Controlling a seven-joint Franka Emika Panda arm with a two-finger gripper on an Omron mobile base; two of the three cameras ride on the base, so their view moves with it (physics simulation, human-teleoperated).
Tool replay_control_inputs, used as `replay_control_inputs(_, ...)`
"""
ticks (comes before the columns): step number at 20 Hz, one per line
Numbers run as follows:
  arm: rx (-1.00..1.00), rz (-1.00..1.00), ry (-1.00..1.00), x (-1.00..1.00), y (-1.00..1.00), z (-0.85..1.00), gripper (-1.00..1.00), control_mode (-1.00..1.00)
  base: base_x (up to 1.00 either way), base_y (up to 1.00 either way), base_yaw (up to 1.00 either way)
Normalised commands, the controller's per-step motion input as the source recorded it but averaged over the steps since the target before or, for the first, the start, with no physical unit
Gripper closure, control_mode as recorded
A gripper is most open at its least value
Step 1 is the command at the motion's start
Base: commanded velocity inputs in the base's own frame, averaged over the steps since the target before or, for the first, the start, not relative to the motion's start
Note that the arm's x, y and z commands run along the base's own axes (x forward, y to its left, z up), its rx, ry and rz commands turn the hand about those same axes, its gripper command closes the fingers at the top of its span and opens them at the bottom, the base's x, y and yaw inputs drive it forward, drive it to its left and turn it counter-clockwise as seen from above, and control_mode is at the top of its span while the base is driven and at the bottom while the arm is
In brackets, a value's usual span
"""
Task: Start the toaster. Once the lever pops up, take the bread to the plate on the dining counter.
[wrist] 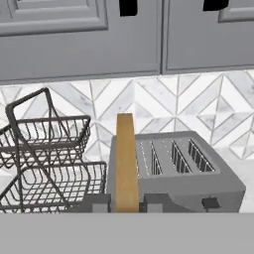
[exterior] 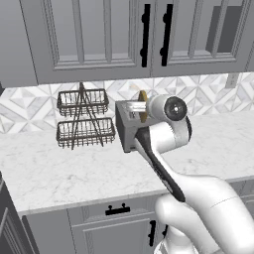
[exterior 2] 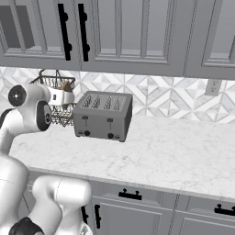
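My gripper (wrist: 126,203) is shut on the bread (wrist: 126,163), a tan slice seen edge-on and upright between the two fingertips (wrist: 99,202). The slice hangs just above the left end of the silver-grey toaster (wrist: 183,173), clear of its slots. In the left base view the bread (exterior: 143,105) pokes out behind the hand over the toaster (exterior: 128,131). From the right base view, the gripper (exterior 2: 69,94) holds the bread (exterior 2: 67,86) left of the toaster (exterior 2: 104,114), whose two dark levers face forward. The plate and the dining counter are out of view.
A black two-tier wire basket rack (exterior: 82,121) stands on the marble worktop (exterior 2: 174,156) just left of the toaster, close to the hand. Grey wall cabinets (exterior 2: 137,36) hang overhead. The worktop stretches open to the toaster's right.
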Motion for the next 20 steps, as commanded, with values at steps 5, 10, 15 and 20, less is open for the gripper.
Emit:
replay_control_inputs(5,0.04,0.0,0.25,-0.84,-0.03,0.42,1.0,-1.0,0.0,0.0,0.0)
replay_control_inputs(10,0.01,0.0,0.21,-0.75,-0.04,0.1,1.0,-1.0,0.0,0.0,0.0)
replay_control_inputs(15,0.0,0.0,0.04,-0.49,0.0,0.0,1.0,-1.0,0.0,0.0,0.0)
replay_control_inputs(20,0.0,0.0,0.04,-0.29,0.0,-0.01,1.0,-1.0,0.0,0.0,0.0)
